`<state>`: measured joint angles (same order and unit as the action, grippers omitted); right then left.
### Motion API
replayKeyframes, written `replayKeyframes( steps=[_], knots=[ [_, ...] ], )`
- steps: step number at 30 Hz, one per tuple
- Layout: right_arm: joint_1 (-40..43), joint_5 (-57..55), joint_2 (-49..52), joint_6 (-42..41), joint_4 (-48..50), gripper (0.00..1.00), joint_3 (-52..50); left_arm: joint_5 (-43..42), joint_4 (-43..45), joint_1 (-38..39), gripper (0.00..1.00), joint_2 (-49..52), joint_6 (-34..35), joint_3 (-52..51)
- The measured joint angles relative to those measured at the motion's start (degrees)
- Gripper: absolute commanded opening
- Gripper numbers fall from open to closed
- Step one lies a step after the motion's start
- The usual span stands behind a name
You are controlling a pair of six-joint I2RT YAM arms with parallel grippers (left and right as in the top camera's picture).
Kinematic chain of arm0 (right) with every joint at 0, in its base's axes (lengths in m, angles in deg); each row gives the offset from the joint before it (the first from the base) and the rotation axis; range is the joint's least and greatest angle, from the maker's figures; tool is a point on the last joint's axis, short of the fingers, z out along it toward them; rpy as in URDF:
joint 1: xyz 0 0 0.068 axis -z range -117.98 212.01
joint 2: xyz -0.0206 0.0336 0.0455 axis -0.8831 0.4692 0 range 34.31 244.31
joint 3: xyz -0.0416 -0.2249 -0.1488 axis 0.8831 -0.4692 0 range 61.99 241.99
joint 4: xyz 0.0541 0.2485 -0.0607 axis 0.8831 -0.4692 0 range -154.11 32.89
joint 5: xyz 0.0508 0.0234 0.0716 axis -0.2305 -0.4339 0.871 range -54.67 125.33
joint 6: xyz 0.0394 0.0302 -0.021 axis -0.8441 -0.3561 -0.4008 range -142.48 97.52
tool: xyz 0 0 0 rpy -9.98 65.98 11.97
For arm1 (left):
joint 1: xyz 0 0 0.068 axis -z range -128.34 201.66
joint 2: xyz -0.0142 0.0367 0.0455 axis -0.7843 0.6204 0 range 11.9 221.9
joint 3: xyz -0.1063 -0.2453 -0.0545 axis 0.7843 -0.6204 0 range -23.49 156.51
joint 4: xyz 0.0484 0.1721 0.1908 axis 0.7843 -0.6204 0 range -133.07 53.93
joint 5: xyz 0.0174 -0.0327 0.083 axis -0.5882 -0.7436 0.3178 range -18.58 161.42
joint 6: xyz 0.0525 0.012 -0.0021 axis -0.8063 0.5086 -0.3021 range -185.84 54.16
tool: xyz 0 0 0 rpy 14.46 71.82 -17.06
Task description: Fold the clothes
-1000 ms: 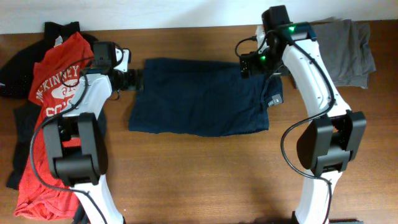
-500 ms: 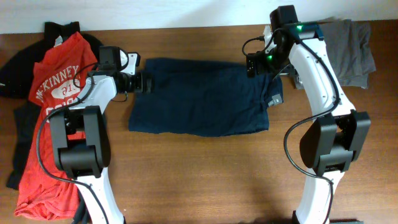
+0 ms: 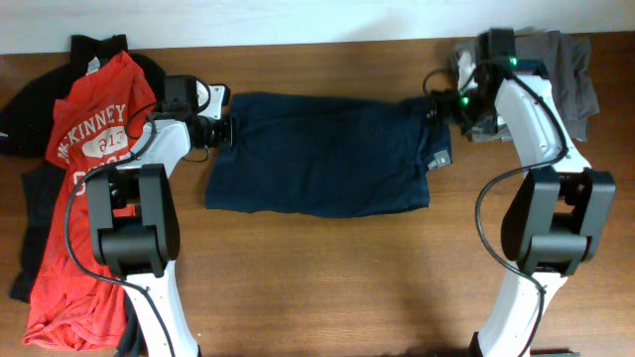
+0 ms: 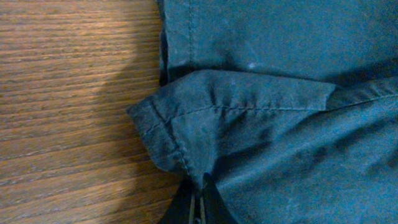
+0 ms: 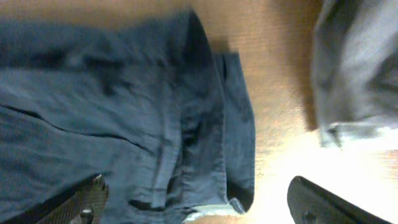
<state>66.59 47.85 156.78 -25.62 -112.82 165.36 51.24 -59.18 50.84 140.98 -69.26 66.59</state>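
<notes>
A brown wooden table (image 3: 317,288) fills the overhead view, with a strip of pale wall (image 3: 298,20) along its 12 o'clock edge. The navy shorts (image 3: 317,154) lie spread flat near the middle of the table, a little toward 12 o'clock, as a broad rectangle with its long side running from 9 to 3 o'clock.

The left gripper (image 3: 223,130) sits at the 10 o'clock corner of the shorts. The left wrist view shows its jaws pressed together on the cloth. A hemmed corner of navy fabric is folded back toward the bare wood and is pinched between them at the 6 o'clock edge of that view.

The right gripper (image 3: 444,102) is at the 2 o'clock corner of the shorts with its jaws spread wide. In the right wrist view, one of the fingertips (image 5: 87,199) is over the navy cloth at 7 o'clock and the other is over bare wood at 5 o'clock. The side edge of the shorts runs between them. The fingertip over bare wood does not touch the fabric; whether the one over the cloth touches it cannot be told.

The red T-shirt (image 3: 89,149) with white lettering lies at the table's 9 o'clock side, partly under the left arm. The black pieces (image 3: 25,119) lie around and beneath it. A grey garment (image 3: 568,79) lies at 2 o'clock, just beyond the right gripper and apart from the shorts.
</notes>
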Motion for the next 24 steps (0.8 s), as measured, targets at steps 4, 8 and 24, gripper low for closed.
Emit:
replayKeyframes(
  steps=[4, 8, 24],
  knots=[
    [2.69, 7.93, 0.09, 2.19, 4.74, 0.94, -8.00, -0.04, 0.00, 0.00, 0.01, 0.04, 0.00, 0.04],
    [3.98, 12.83, 0.09, 3.69, 6.99, 0.89, -12.59, -0.09, 0.00, 0.00, 0.01, 0.04, 0.00, 0.07],
    [4.46, 25.73, -0.70, 7.32, 10.27, 0.04, -23.15, -0.44, 0.07, 0.00, 0.01, 0.15, 0.00, 0.09]
  ],
)
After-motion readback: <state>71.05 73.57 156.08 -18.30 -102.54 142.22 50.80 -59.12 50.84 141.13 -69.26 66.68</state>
